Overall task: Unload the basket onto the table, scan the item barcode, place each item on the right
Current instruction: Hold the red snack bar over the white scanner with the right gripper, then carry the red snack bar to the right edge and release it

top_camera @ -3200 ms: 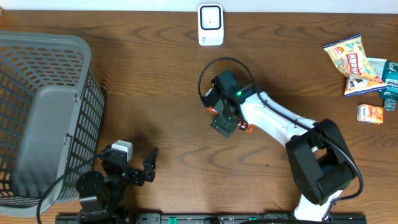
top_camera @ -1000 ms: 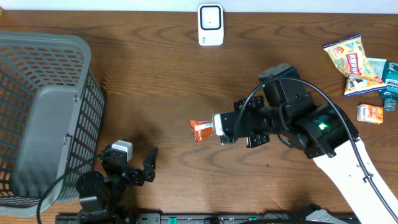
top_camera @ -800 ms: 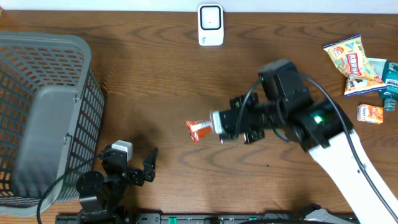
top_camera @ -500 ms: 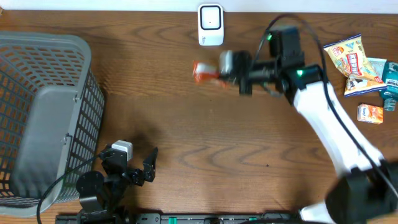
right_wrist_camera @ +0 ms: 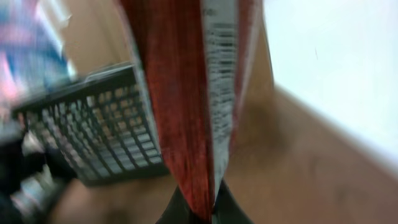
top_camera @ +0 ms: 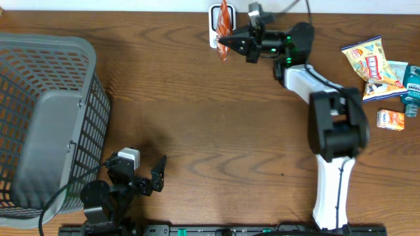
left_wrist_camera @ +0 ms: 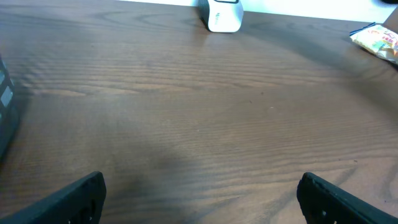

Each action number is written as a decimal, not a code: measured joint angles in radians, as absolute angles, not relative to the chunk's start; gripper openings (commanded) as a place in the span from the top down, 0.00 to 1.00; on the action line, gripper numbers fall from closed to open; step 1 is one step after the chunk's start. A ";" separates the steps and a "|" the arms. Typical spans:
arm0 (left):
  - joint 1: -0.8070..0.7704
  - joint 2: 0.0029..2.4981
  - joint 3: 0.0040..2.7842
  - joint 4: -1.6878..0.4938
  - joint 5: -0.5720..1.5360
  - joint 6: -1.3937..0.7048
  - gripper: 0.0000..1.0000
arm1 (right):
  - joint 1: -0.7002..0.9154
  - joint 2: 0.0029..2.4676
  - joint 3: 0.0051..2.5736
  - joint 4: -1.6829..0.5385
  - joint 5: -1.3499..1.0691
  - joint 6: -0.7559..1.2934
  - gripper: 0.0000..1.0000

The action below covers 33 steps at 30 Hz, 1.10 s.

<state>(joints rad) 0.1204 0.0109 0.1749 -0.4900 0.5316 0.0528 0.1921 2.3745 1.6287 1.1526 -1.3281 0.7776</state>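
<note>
Item: grey mesh basket [top_camera: 46, 118], at the left edge of the wooden surface [top_camera: 197, 118], its solid grey floor in plain view from overhead. Item: red packet [top_camera: 224, 23], held off the surface at the far edge, edge-on and upright, directly in front of the white scanner [top_camera: 212, 27], which it partly covered. The right fingers [top_camera: 224, 44] were clamped tight on the packet's lower end. The left fingers [top_camera: 155, 177] stood spread wide, holding nothing, low at the near edge beside the basket. Loose stock at the right edge: snack packs [top_camera: 371, 59] and a small orange box [top_camera: 390, 119]. Only the right wrist view showed the packet close, though blurred: glossy red film with a white strip of black print [right_wrist_camera: 217, 68] along one side. Only the left wrist view showed the scanner from the side, standing upright.
</note>
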 measured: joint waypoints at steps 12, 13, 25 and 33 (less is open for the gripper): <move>0.120 0.011 0.175 -0.490 0.532 0.053 0.02 | 0.207 2.552 1.965 0.712 -1.124 1.155 0.99; 0.120 0.011 0.175 -0.490 0.532 0.053 0.02 | 0.207 2.563 1.987 0.711 -1.116 1.164 0.99; 0.120 0.011 0.175 -0.490 0.532 0.053 0.02 | 0.203 2.692 2.047 0.705 -1.069 1.259 0.99; 0.120 0.011 0.175 -0.490 0.532 0.053 0.02 | 0.201 2.705 2.047 0.722 -1.093 1.212 0.98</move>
<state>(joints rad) 0.1204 0.0109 0.1749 -0.4900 0.5320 0.0528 0.2012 2.7052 2.0472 0.7219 -1.0927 1.2121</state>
